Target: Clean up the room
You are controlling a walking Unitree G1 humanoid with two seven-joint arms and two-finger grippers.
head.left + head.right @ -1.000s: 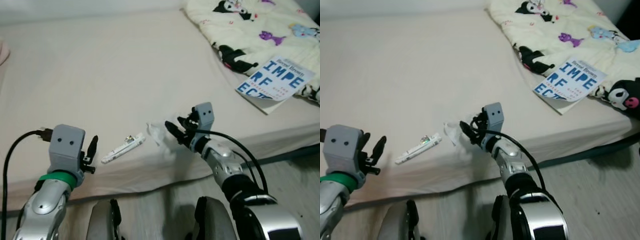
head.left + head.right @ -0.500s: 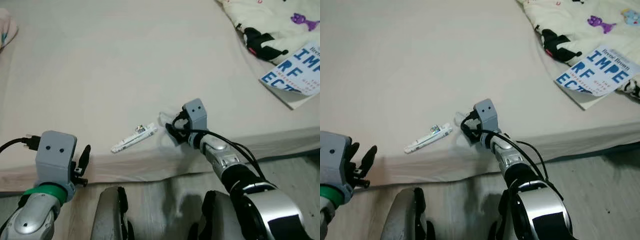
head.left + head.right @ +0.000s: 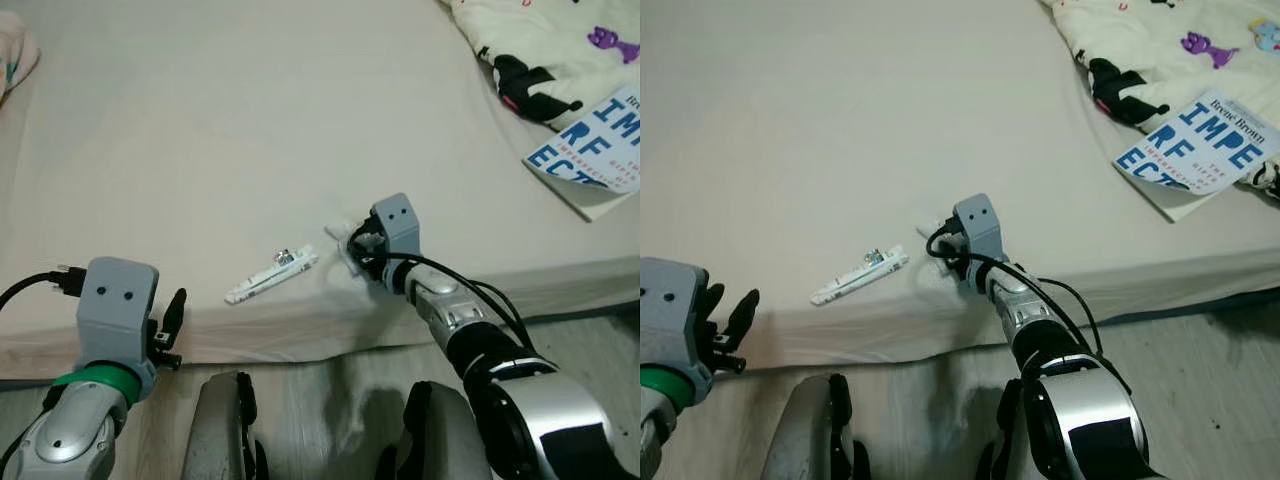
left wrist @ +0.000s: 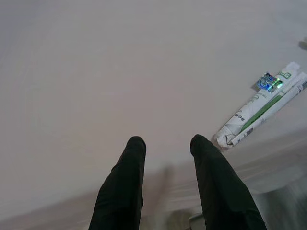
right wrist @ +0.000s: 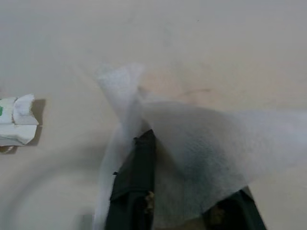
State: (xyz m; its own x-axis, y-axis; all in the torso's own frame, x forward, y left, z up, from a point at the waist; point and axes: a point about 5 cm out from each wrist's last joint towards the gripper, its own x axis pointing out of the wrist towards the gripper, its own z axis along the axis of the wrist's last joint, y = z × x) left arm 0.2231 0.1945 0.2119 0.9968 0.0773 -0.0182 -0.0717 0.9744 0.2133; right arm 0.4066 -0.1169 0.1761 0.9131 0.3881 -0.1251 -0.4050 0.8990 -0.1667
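1. While the robot leans over the bed (image 3: pixel 230 120), the right gripper (image 3: pixel 358 250) is down on the sheet near the front edge, its black fingers (image 5: pixel 136 182) pinched onto a thin white tissue (image 5: pixel 192 148), which drapes over them.
2. From the head camera, that tissue shows as a small white crumple poking out just ahead of the grey wrist block.
3. Just to the left of it lies a flattened white wrapper (image 3: pixel 270 277) with green print and a shiny spot, apart from the tissue and lying at an angle on the sheet.
4. Over on the left, the left gripper (image 4: pixel 165 146) hovers at the bed's edge with its two fingers spread and nothing between them; the wrapper lies a little ahead of it and off to one side.
5. Far right on the bed, a book (image 3: pixel 1188 148) with big blue letters rests beside a cartoon-print blanket (image 3: pixel 1140 40).
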